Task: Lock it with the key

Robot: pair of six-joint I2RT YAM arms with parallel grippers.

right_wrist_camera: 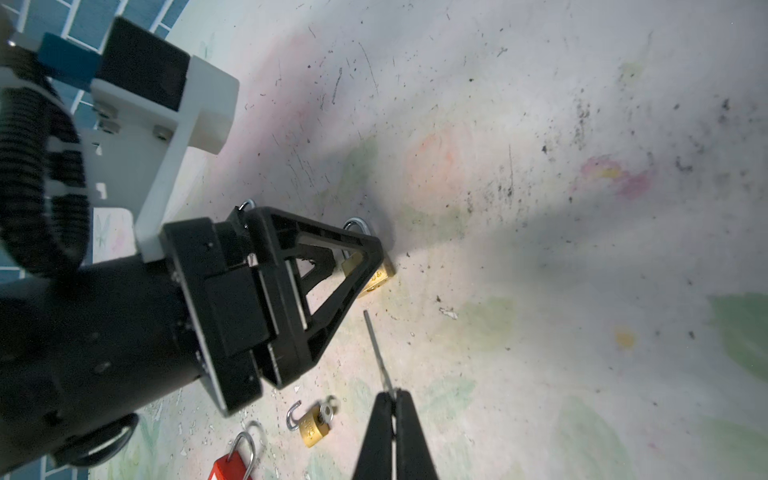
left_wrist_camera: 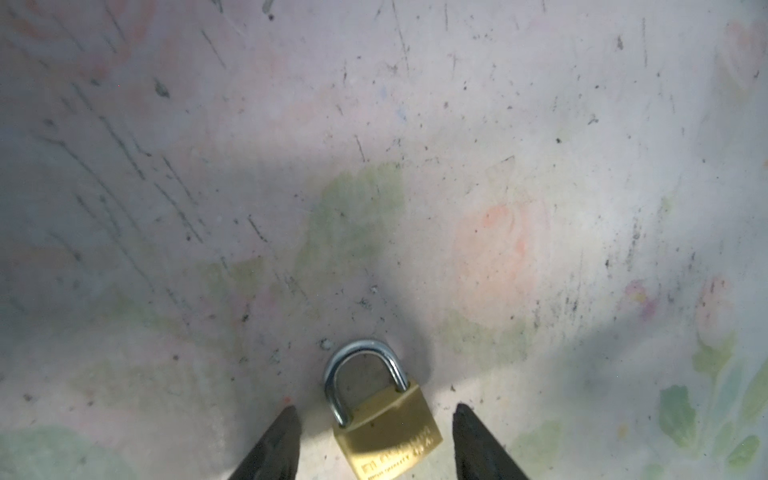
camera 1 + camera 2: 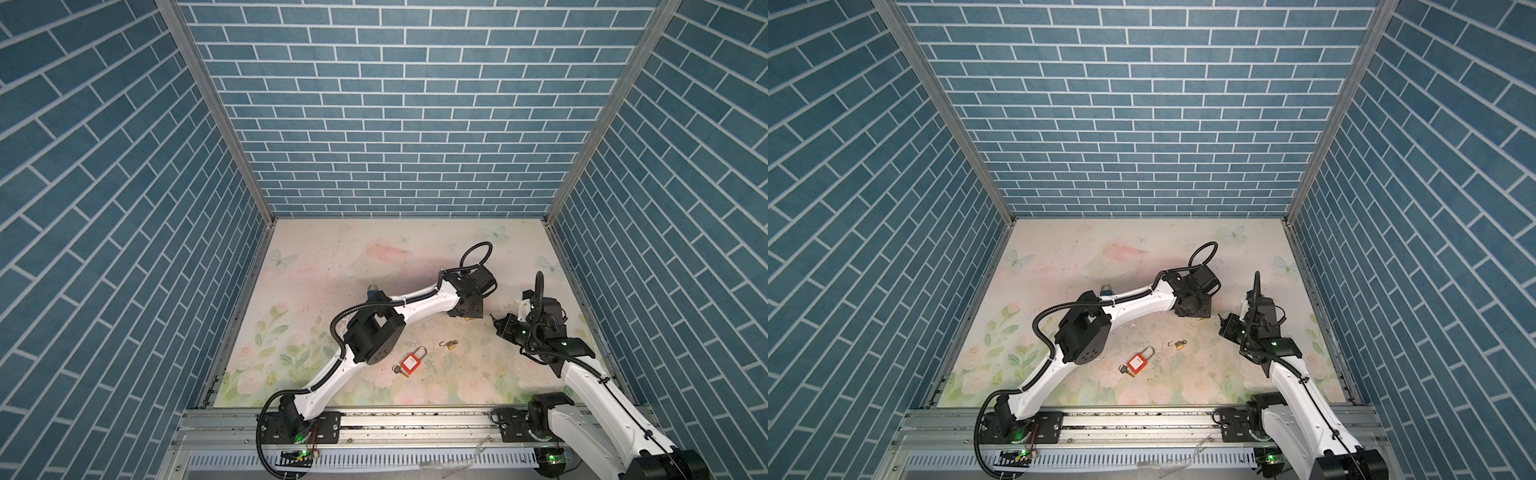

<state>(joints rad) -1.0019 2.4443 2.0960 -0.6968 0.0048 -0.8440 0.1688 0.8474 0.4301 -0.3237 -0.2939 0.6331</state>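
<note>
The left gripper (image 2: 375, 409) stands wide, a finger on each side of the brass padlock (image 2: 386, 434) and clear of it. The padlock lies on the flowered table (image 2: 415, 124), both shackle legs in its body. The right gripper (image 1: 394, 395) is pinched tight on the key (image 1: 375, 349), whose blade points toward the brass padlock, near but apart; farther from it lie a smaller open-shackled padlock (image 1: 313, 424) and a red padlock (image 1: 228, 465).

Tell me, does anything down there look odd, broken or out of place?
The mat is badly scuffed, with dark scratches and specks all over. Toward its front a small brass padlock lies with its shackle swung open, near a red padlock. Nothing looks spilled or broken.
</note>
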